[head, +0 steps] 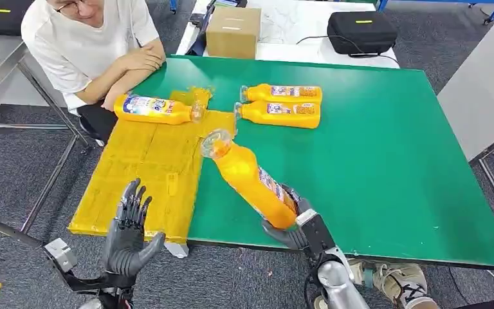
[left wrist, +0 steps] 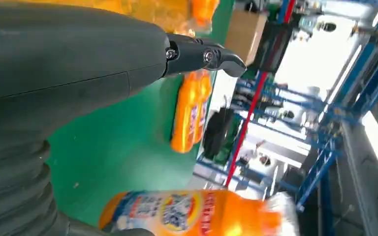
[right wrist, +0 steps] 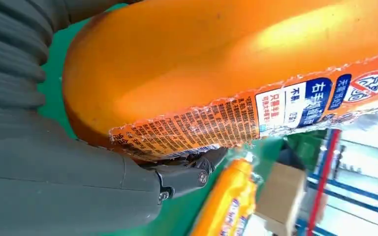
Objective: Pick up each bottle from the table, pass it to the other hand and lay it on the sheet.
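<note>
My right hand (head: 291, 225) grips an orange bottle (head: 249, 179) by its base near the table's front edge; the bottle leans up and to the left, its clear cap over the edge of the yellow sheet (head: 146, 175). The right wrist view has this held bottle (right wrist: 236, 73) close up against the thumb (right wrist: 128, 191). My left hand (head: 128, 233) is open, fingers spread upward, over the sheet's front corner; it holds nothing. Another bottle (head: 157, 109) lies on the sheet's far end. Two more bottles (head: 282, 94) (head: 278, 114) lie side by side on the green table (head: 386, 174).
A person in a white shirt (head: 87, 38) leans on the table's far left corner, forearm beside the sheet. A cardboard box (head: 233, 31) and a black case (head: 361, 31) stand on the white table behind. A grey table edge (head: 476, 96) borders the right side.
</note>
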Robot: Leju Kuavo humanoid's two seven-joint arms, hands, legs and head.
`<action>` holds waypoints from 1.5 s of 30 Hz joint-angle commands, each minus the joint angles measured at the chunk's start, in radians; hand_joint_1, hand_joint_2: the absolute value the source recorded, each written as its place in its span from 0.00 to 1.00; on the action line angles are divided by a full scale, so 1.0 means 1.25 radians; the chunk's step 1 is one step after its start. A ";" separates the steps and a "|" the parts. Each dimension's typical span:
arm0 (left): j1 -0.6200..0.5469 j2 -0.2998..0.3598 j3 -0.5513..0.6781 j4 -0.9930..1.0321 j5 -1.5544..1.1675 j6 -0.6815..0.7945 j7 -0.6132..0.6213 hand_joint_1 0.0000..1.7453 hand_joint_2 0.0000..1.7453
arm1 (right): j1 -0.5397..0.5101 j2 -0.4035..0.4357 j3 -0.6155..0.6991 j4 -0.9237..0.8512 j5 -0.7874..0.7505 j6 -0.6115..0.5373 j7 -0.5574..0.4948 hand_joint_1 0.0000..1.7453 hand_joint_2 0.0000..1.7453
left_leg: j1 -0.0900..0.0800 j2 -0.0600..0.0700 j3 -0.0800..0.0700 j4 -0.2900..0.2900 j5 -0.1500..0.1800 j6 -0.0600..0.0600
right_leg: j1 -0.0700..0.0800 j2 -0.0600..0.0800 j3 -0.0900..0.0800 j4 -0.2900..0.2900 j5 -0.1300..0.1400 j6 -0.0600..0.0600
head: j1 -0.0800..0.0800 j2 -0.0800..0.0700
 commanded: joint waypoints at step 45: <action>-0.089 0.012 -0.126 0.022 0.088 0.046 0.013 1.00 1.00 | -0.123 0.129 0.385 0.181 0.106 -0.024 -0.013 0.82 1.00 | 0.002 -0.001 0.004 0.000 -0.001 -0.002 | 0.002 -0.001 0.005 -0.001 -0.002 -0.002 | 0.000 0.000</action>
